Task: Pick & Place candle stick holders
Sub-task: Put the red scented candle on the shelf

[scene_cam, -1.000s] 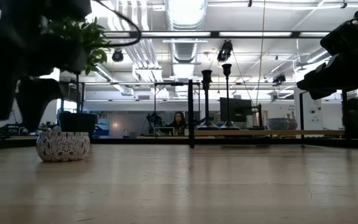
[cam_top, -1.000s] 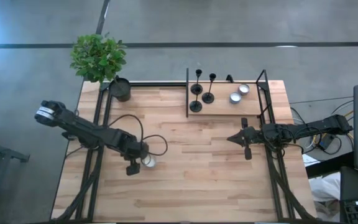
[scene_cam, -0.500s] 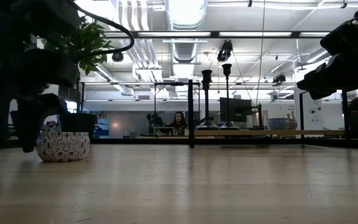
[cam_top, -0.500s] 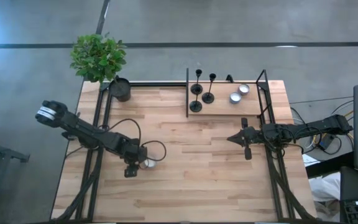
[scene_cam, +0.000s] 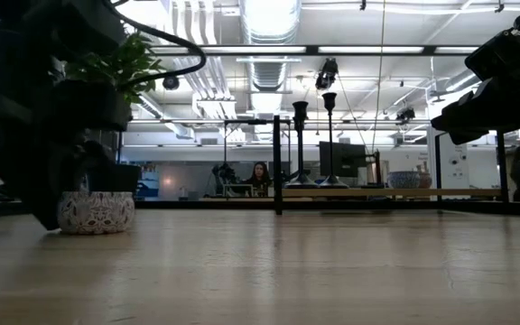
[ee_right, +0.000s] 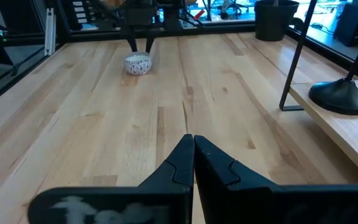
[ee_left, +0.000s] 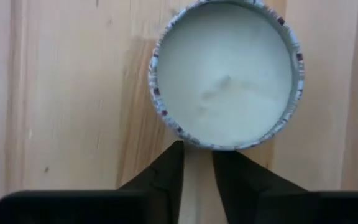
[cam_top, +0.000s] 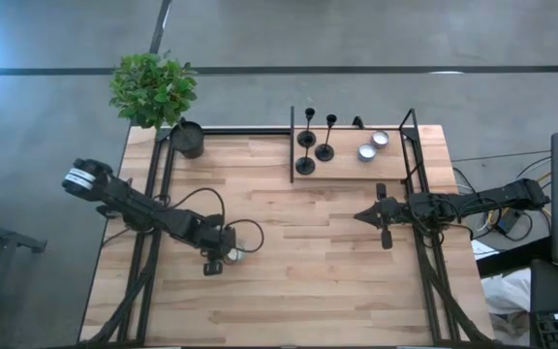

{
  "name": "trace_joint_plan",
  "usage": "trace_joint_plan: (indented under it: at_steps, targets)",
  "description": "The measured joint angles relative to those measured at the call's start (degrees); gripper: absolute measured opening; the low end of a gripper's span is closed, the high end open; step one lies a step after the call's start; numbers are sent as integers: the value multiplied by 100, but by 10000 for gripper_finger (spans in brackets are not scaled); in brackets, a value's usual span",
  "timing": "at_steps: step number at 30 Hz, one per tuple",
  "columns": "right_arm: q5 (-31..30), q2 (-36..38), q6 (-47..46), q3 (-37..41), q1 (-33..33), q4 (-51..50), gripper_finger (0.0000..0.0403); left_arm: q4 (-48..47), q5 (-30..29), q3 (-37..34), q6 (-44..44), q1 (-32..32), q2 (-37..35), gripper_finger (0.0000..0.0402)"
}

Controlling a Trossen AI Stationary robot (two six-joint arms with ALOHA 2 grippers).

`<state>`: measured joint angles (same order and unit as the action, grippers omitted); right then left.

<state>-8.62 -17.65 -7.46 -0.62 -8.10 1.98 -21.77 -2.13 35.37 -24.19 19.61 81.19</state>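
Note:
Black candle stick holders (cam_top: 305, 139) (cam_top: 325, 151) stand upright on their round bases on a raised wooden shelf (cam_top: 342, 170) at the far right; the low view shows their stems (scene_cam: 300, 144). My left gripper (cam_top: 223, 260) points down at a small patterned cup of white wax (ee_left: 227, 73), left of the table's middle. Its fingers stand a narrow gap apart with nothing between them. My right gripper (ee_right: 193, 140) is shut and hangs above the table's right half (cam_top: 358, 215), not far from the holders. My left gripper comes from above, pointing down. Its fingertips (ee_left: 174, 155) stand right at the cup's rim (ee_left: 191, 144), on the side toward the arm. I cannot tell whether they touch it. The cup sits flat on the table.
Two silver tealights (cam_top: 367, 151) (cam_top: 381, 139) lie on the shelf beside the holders. Black metal uprights (cam_top: 292, 145) (cam_top: 413, 145) frame the shelf. A dark pot (cam_top: 188, 139) with a green plant (cam_top: 153, 89) stands at the far left corner. Bare wood lies between the arms.
My left gripper has come down beside the small cup, moving a little toward the table's near edge and right. The right arm has kept still.

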Motion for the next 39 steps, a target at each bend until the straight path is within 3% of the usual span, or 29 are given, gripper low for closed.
trace_joint_plan:
  at_steps: [9, 20, 34, 39]
  targets:
    - [1, 0, 0, -1, 0, -2, 9, 505, 111, -12, -146, 3, 30, 6]
    - [4, 0, 0, -1, 0, 0, 9, 1403, 133, -8, -94, 4, 272, 5]
    - [6, -9, 0, -2, 0, -7, 9, 1457, 50, 662, 360, -288, 1087, 3]
    - [6, -9, -2, -2, -2, -7, 9, 1432, -46, 903, 590, -469, 1238, 26]
